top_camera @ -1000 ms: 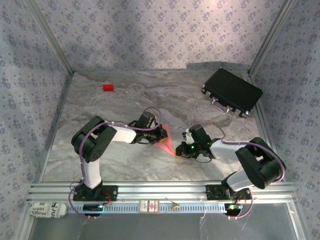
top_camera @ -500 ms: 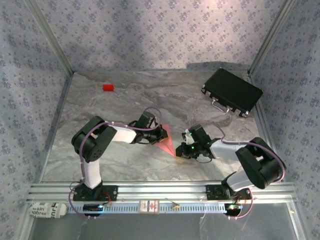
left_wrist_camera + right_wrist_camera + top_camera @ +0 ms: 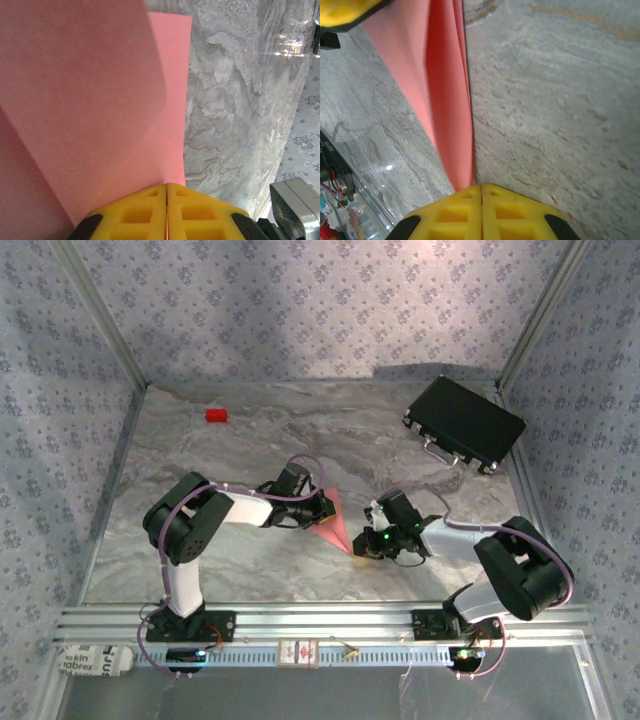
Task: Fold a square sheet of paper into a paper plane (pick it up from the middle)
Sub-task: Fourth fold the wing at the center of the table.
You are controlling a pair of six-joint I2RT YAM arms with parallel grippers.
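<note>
right fingers point(image 3: 450, 216) leftward; salmon paper point(image 3: 337, 528) folded (pointed)

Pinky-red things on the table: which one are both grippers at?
The salmon-pink paper, with the left gripper on it and the right gripper at its tip; the small red block lies untouched at the back.

One sheet point(image 3: 335, 522), one case point(image 3: 464, 424), one block point(image 3: 216, 415)

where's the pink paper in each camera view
Top external: the pink paper is mid-table, with the left gripper on it and the right gripper at its tip.
Left wrist: fills left and centre, down to the yellow pads.
Right wrist: a narrow folded strip from top left to the pads.
Shared landmark: the grey marbled table.
</note>
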